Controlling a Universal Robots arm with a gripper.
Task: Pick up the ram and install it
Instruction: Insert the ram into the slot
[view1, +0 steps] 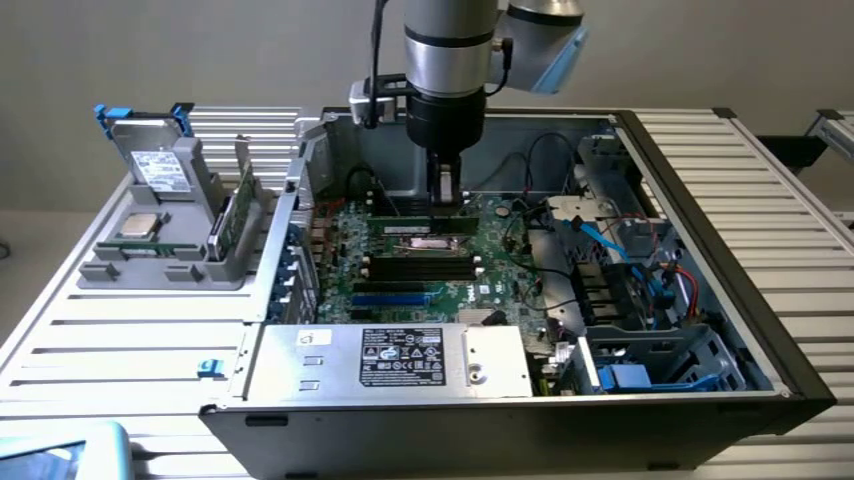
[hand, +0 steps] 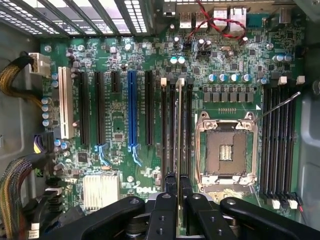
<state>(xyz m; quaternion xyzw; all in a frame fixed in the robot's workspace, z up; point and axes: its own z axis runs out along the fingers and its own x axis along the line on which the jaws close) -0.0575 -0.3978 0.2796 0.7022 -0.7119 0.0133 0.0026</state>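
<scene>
From the wrist view I get the ram (hand: 179, 130) edge-on only, a thin strip, so its flat faces are hidden from me. The end nearest the camera is covered by the gripper (hand: 179, 192) clamped on it, and I cannot tell whether the ram touches the memory slot (hand: 172, 135) beneath. Braided cables (hand: 14, 192) run off that picture's edge. In the exterior view the arm (view1: 454, 40) is cut off at the top edge. The print on the power supply label (view1: 400, 357) is too small to read. A light-blue object (view1: 60, 450) is clipped by the lower left corner.
</scene>
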